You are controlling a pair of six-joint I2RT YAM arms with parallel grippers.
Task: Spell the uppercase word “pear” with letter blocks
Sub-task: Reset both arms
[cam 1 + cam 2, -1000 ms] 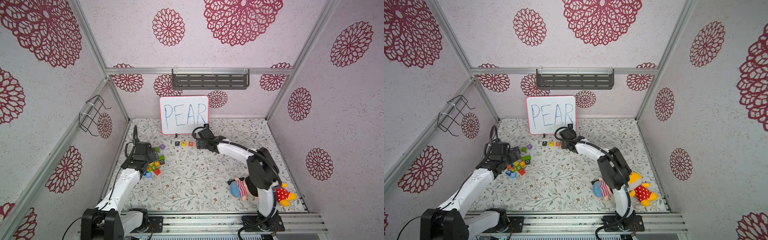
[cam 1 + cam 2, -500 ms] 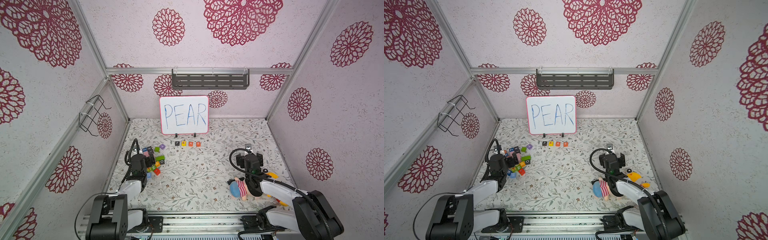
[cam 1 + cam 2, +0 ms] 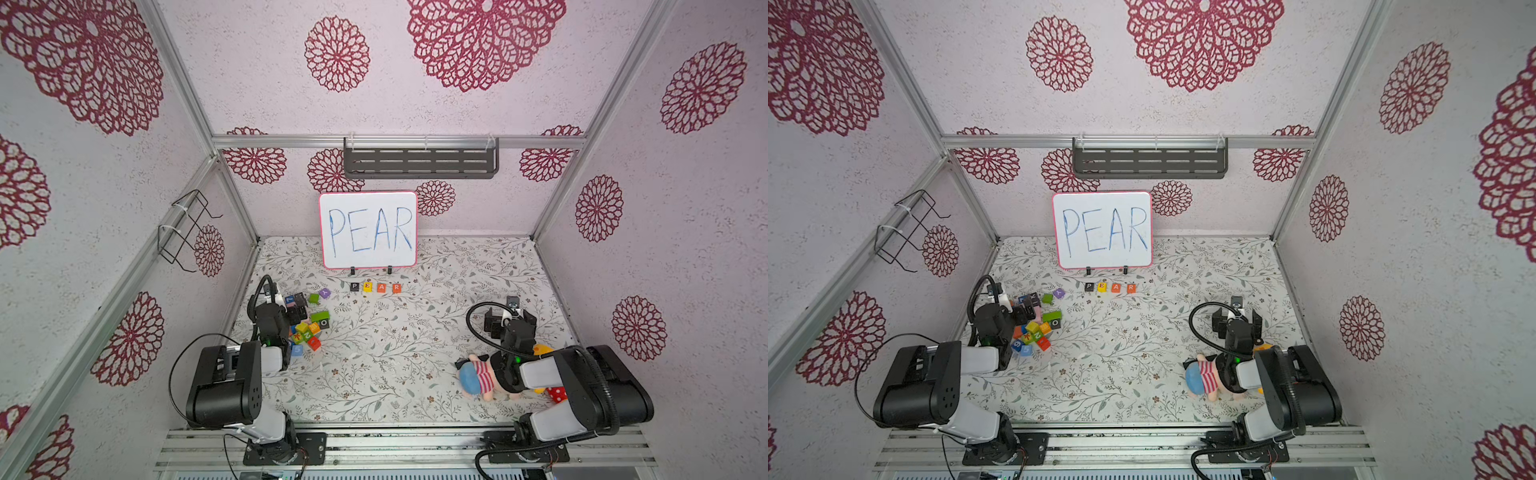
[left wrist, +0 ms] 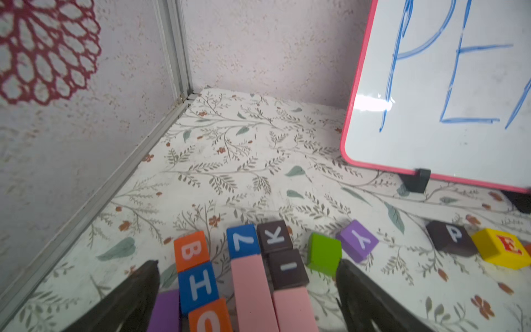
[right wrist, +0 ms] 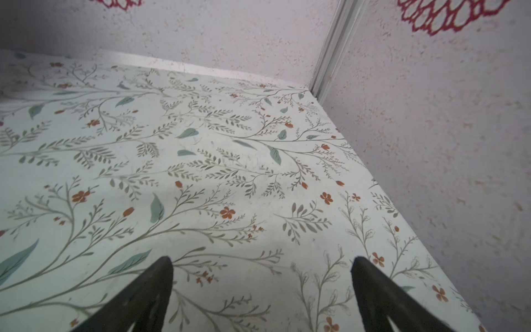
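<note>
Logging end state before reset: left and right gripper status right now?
Left gripper: open, gripping nothing.
Right gripper: open, empty.

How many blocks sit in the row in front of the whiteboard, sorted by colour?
Black P block: 1
Yellow E block: 1
Orange A block: 1
Orange-red R block: 1
Total: 4

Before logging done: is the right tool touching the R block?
Apart. In a top view the right tool sits far from the R block, bare floor between; the right wrist view shows only floor between its open jaws.
</note>
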